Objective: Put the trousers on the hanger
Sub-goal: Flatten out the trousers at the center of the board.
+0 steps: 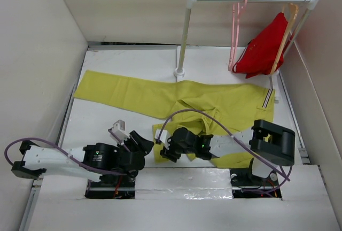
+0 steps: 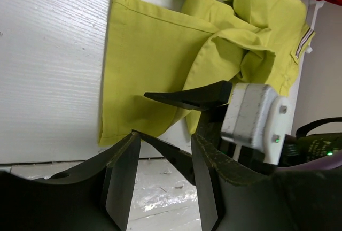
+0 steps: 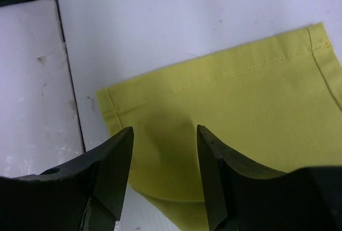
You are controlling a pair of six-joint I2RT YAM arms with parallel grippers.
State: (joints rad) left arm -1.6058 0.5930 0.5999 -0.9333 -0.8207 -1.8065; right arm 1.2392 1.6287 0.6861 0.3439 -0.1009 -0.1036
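The right end effector (image 3: 164, 135), released, hangs over the leg hem of the long yellow-green fabric trousers (image 3: 240, 97) on the white surface (image 3: 160, 17). The left end effector (image 2: 165, 139), released too, stands just beside this hem.

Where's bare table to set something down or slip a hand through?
Free table: the far-left strip between the trousers leg and back wall, left of the rack post; the near-left patch between that leg and the left arm. Crowded: right side under the red garment; near centre by the right arm.
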